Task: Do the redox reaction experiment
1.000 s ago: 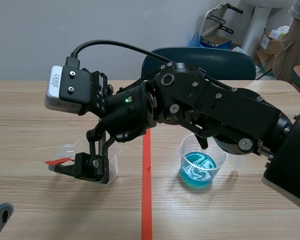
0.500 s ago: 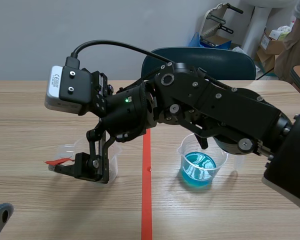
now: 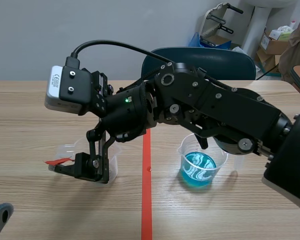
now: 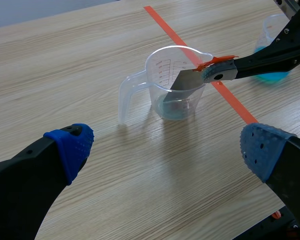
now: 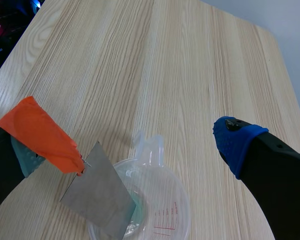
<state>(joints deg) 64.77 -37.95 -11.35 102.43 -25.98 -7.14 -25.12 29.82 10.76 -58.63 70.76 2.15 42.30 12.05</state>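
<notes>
A clear measuring cup stands left of the tape line with a little teal liquid in its bottom. My right gripper hangs over it, fingers wide apart. A grey metal sheet with an orange tab clings to one finger's pad and dips into the cup; the other finger is clear of it. My left gripper is open, low near the table's front left, with the cup ahead of it. A beaker of blue liquid stands right of the tape.
An orange-red tape line runs down the table's middle. A blue chair stands behind the table, with boxes and a person at the far right. The right arm's bulk spans the table above the beaker.
</notes>
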